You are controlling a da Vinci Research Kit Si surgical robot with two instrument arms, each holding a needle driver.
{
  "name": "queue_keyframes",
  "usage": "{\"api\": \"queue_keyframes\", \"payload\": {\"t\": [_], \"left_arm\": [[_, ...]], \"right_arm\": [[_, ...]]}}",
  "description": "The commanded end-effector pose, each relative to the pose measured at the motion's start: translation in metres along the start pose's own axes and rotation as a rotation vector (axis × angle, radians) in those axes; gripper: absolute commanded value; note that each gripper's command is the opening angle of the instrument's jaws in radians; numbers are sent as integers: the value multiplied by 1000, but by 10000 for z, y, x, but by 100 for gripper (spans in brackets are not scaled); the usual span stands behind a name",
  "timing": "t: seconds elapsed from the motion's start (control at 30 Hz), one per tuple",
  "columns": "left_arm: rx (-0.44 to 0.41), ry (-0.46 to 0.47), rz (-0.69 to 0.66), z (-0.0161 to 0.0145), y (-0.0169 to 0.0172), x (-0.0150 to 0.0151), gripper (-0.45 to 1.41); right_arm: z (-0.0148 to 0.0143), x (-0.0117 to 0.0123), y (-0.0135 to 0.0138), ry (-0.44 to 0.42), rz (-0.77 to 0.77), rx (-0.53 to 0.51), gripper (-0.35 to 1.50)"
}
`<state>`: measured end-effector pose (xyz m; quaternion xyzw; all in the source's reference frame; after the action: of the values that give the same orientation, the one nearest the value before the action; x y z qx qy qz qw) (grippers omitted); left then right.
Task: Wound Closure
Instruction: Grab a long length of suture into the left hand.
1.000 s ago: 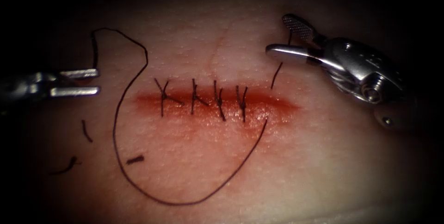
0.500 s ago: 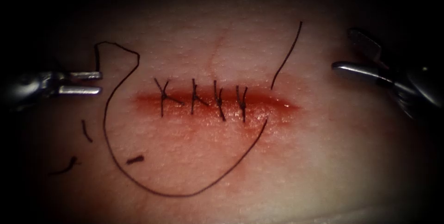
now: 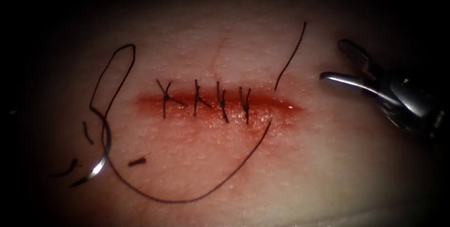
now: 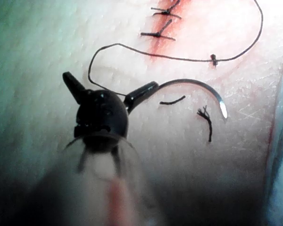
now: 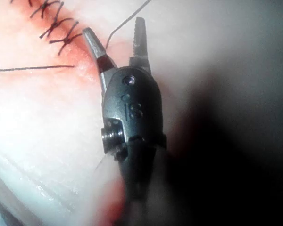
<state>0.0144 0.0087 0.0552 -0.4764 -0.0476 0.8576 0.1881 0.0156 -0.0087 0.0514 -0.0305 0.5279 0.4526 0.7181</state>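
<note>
needle [image 3: 98, 163] now loose on tissue [image 3: 225, 170], left end effector [image 4: 114, 91] withdrawn

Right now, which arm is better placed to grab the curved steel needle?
Probably left. The left tool, open, sits beside the curved steel needle, which lies free on the tissue left of the cut. The right tool is open, empty, past the cut's right end.

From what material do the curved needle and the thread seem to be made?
Needle: probably polished steel, since its curve gives a bright glint where it lies on the tissue. Thread: dark, matte, thin, limp in loose loops; likely a suture fibre, exact kind unclear.
</note>
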Motion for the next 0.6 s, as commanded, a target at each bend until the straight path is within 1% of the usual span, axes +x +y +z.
{"api": "queue_keyframes", "payload": {"t": [0.03, 0.07, 0.1, 0.13, 0.27, 0.3, 0.33, 0.4, 0.43, 0.5, 0.53, 0.57, 0.6], "left_arm": [[-11, 9, 55, 13, -7, 1, 78], [-15, 15, 118, 22, -13, 4, 56], [-10, 13, 138, 29, -16, 4, 41], [-5, 12, 172, 36, -18, 3, 32], [11, 10, 242, 66, -29, -10, 12], [13, 7, 264, 79, -37, -20, -6], [6, 1, 298, 87, -41, -25, -18], [-20, -8, 337, 97, -48, -34, -28], [-31, -9, 348, 103, -52, -39, -30], [-49, -1, 361, 113, -60, -51, -18], [-46, -1, 363, 117, -63, -55, -8], [-45, -1, 365, 119, -64, -58, -6], [-58, 6, 370, 125, -66, -64, 0]], "right_arm": [[6, -6, -3, 2, 1, 2, 148], [6, -7, -4, 3, 0, 2, 148], [6, -7, -4, 3, 0, 2, 148], [6, -8, -4, 4, -1, 3, 148], [3, -10, -5, 0, -3, 5, 148], [3, -11, -5, 1, -4, 5, 148], [2, -12, -6, 2, -5, 5, 148], [1, -13, -7, 4, -6, 6, 148], [1, -14, -7, 4, -7, 6, 148], [0, -16, -8, 6, -8, 6, 148], [0, -16, -8, 6, -9, 6, 148], [-1, -17, -8, 7, -9, 6, 148], [-1, -18, -9, 8, -10, 6, 148]]}}
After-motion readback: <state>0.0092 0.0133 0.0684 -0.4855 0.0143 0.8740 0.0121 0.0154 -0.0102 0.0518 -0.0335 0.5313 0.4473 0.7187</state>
